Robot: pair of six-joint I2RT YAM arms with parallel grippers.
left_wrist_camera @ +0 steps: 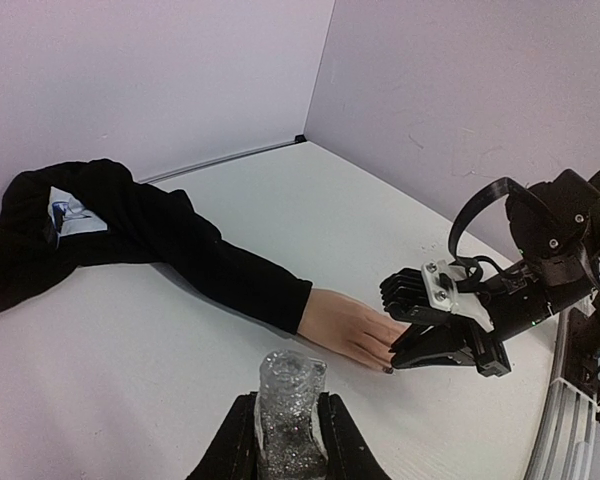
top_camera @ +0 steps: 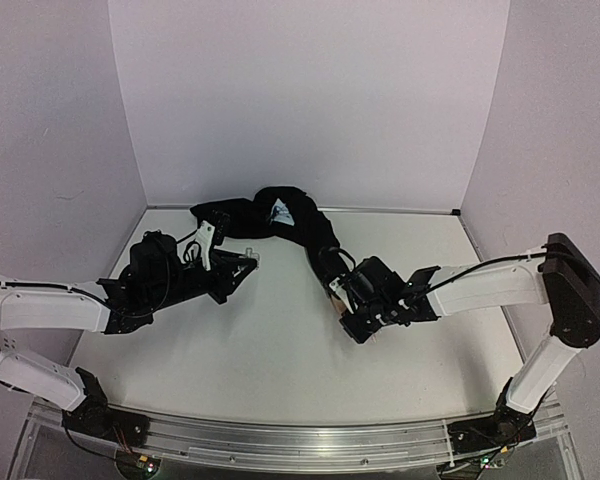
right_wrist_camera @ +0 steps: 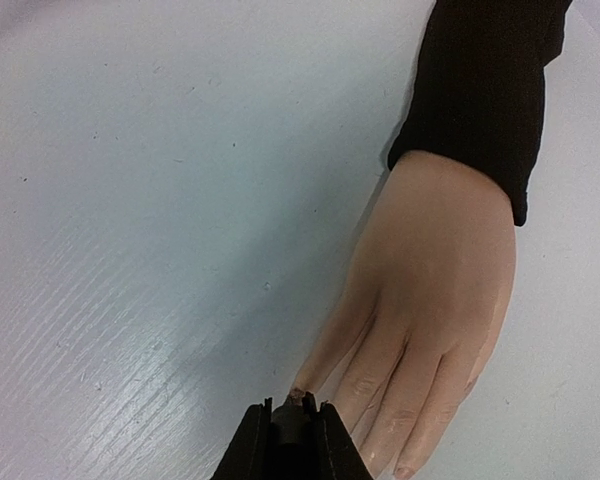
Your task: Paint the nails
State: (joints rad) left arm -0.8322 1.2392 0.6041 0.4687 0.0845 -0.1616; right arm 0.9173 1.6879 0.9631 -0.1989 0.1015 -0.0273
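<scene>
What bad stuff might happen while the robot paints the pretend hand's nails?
The right claw, shut on a small black brush handle, sits right at a fingertip of the skin-coloured mannequin hand; polish might smear onto skin or the white table. The left claw grips a clear glittery bottle with no cap; tilting it might spill polish.

The nails (right_wrist_camera: 404, 471) tip a skin-coloured mannequin hand (right_wrist_camera: 430, 290) that lies palm down on the counter (right_wrist_camera: 130, 200), fingers stretched toward the right pincer (right_wrist_camera: 292, 430). One darkish nail sits right at the pincer's tip. A pinkish one lies just beside it.
</scene>
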